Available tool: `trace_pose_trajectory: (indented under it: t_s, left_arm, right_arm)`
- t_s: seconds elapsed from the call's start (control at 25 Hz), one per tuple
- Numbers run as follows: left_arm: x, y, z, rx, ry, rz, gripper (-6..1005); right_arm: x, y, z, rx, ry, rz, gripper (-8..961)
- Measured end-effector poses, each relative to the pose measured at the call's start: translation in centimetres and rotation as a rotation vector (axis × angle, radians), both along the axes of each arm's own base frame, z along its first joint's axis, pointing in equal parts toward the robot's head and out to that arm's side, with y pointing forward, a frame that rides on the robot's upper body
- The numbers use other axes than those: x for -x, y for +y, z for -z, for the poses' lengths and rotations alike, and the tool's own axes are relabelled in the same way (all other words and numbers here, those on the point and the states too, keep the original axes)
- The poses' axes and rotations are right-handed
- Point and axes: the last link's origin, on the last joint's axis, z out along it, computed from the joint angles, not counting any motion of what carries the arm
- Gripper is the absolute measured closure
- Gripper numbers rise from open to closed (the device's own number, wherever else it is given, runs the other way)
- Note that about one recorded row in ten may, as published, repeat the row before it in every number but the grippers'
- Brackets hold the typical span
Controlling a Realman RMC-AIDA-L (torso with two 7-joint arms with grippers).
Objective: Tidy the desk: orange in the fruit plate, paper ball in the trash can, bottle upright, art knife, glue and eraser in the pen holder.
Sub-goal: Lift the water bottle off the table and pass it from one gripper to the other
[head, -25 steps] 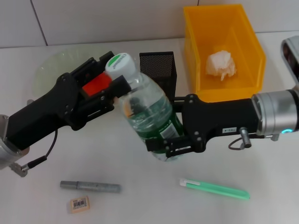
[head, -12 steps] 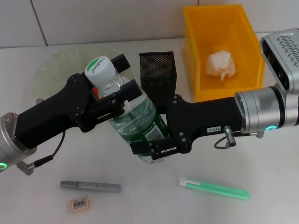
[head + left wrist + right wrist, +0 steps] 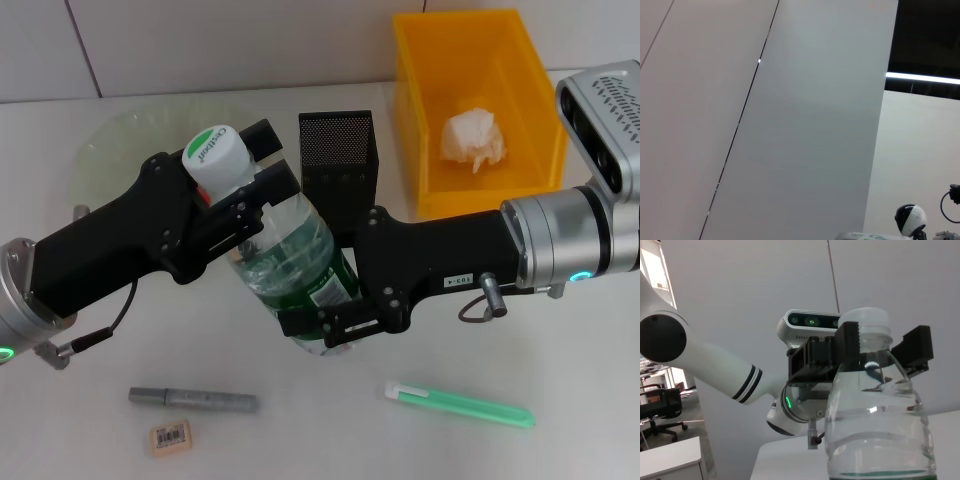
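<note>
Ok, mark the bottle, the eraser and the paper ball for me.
bottle [image 3: 298, 245], head view, on its clear shoulder.
eraser [image 3: 170, 437], head view, on its barcode sticker.
paper ball [image 3: 472, 138], head view, on the wad's middle.

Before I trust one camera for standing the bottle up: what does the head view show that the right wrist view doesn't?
Only the head view shows the desk layout: paper ball in the trash can, pen holder, fruit plate, eraser, and the right claw around the bottle's lower body. Only the right wrist view shows the bottle neck side-on, with the left claw's fingers either side below the cap. Both share the bottle and the left claw.
</note>
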Motion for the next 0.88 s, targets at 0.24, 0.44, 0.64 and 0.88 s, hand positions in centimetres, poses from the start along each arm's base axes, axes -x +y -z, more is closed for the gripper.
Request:
trace_pose_trajectory:
  t_s: [0.24,0.44,0.64,0.88]
  left_arm:
    - [-0.09,-0.06,-0.06,-0.001,0.004,0.016,506]
    - [-0.13,-0.22,-0.21,-0.005,-0.001,0.03,566]
    - [-0.2,-0.43,-0.36,-0.004,-0.012,0.043,565]
    - [-0.28,-0.44,-0.47,-0.007,-0.019,0.047,566]
  right_arm:
    - [0.05,-0.11,0.13,0.009,-0.004,-0.005,132]
    - [0.05,-0.31,0.12,0.018,0.007,-0.005,126]
    - [-0.23,-0.47,0.27,0.023,0.028,0.024,120]
    - [-0.43,-0.34,0.12,0.011,0.035,0.042,114]
